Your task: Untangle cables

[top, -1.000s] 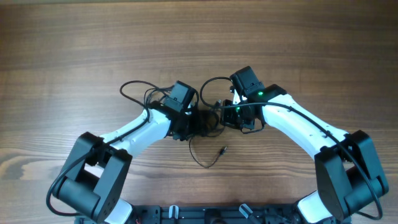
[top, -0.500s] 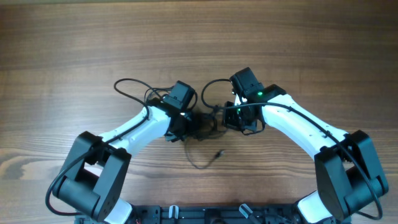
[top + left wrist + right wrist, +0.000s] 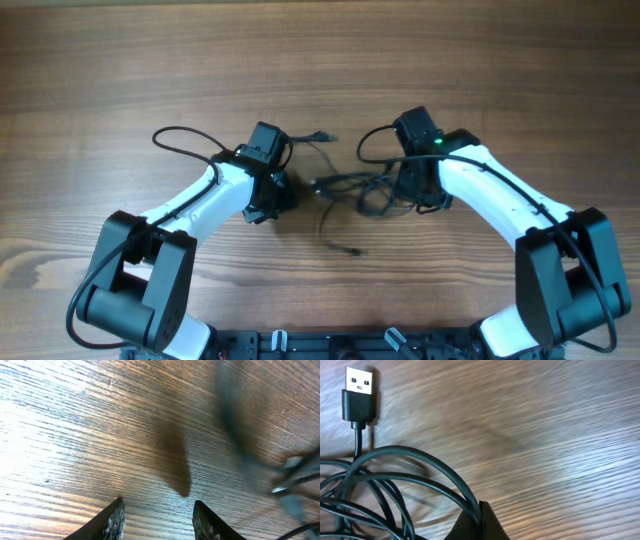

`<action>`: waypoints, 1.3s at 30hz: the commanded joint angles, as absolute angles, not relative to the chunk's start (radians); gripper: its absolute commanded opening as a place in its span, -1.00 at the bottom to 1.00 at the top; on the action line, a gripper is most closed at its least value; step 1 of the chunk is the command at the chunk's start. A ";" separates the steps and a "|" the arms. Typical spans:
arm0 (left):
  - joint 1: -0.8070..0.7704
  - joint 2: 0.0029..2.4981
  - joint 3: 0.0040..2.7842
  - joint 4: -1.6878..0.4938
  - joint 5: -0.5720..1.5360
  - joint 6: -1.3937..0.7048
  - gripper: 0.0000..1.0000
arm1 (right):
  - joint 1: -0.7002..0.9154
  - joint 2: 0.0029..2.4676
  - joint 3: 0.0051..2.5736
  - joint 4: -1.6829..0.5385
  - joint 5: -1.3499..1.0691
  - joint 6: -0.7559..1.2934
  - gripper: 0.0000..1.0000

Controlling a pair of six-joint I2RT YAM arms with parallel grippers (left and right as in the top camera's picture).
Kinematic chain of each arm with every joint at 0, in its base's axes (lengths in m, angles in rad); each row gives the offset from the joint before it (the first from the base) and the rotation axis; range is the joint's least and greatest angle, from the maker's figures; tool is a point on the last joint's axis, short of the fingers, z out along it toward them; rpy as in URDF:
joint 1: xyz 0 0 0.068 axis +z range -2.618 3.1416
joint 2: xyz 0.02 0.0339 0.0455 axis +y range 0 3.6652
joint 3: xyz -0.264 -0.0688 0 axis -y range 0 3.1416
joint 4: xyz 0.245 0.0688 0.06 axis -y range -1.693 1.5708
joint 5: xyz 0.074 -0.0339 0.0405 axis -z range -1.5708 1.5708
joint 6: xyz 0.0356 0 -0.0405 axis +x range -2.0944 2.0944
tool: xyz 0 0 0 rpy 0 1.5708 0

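Note:
The cables (image 3: pixel 362 190) are thin dark wires lying in a loose tangle on the wooden table between my two arms. One plug tip (image 3: pixel 355 250) trails toward the front and another (image 3: pixel 322 135) lies further back. My right gripper (image 3: pixel 410 196) is shut on a cable loop (image 3: pixel 445 480) at the tangle's right side, its fingertips (image 3: pixel 481 519) pinching the wire. A USB plug (image 3: pixel 359 385) lies at the upper left of the right wrist view. My left gripper (image 3: pixel 270 204) is left of the tangle, open and empty (image 3: pixel 159 521). A blurred cable with a silvery plug (image 3: pixel 295 474) shows to its right.
The wooden table (image 3: pixel 320 60) spreads all round. A thin black arm cable (image 3: pixel 175 140) loops out from the left arm to the far left. The arm bases stand at the front edge (image 3: pixel 330 345).
The arms have moved apart. My left gripper moved left away from the tangle. My right gripper moved right with the cable, which stretched the bundle out.

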State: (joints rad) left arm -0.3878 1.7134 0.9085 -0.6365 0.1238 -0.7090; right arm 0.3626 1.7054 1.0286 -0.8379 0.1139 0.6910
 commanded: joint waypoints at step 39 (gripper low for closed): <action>-0.376 1.673 0.872 -0.386 0.442 -0.205 0.41 | 0.357 1.696 1.023 -0.722 -0.386 0.655 -0.91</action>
State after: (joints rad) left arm -0.3740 1.7412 0.8742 -0.3634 0.6739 -0.2806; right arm 0.3534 1.7054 1.0286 -0.7242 -0.3664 0.6533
